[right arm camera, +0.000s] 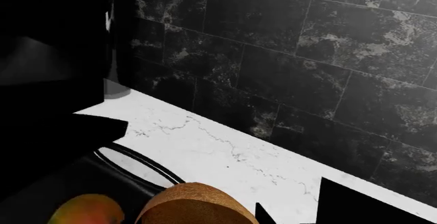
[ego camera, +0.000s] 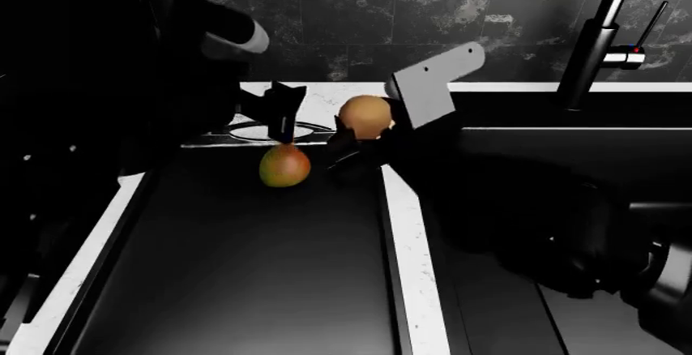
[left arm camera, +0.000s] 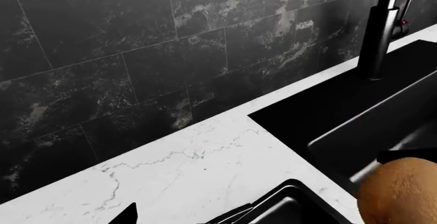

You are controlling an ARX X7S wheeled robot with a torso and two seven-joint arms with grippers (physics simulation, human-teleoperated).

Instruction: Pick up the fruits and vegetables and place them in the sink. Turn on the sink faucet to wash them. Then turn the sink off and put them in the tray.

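The mango (ego camera: 284,165) is egg-shaped, green-yellow on one side with a red-orange blush, and it lies at the far end of the shallow black tray (ego camera: 249,290), just under the left end effector (ego camera: 284,116), whose dark fingers hang above it spread apart with nothing between them. The tan-brown fruit (ego camera: 365,116) is rounder and smaller, with a dull, finely speckled skin; it sits raised above the tray's far right corner, clasped by the right end effector (ego camera: 362,140), whose fingers close on it from below. The tray holds only the mango. To the right, across a strip of white marbled tabletop (ego camera: 406,241), lies the deep black sink (ego camera: 562,152); its inside is largely hidden by the right arm. The sink faucet (ego camera: 595,39) stands at its far edge.
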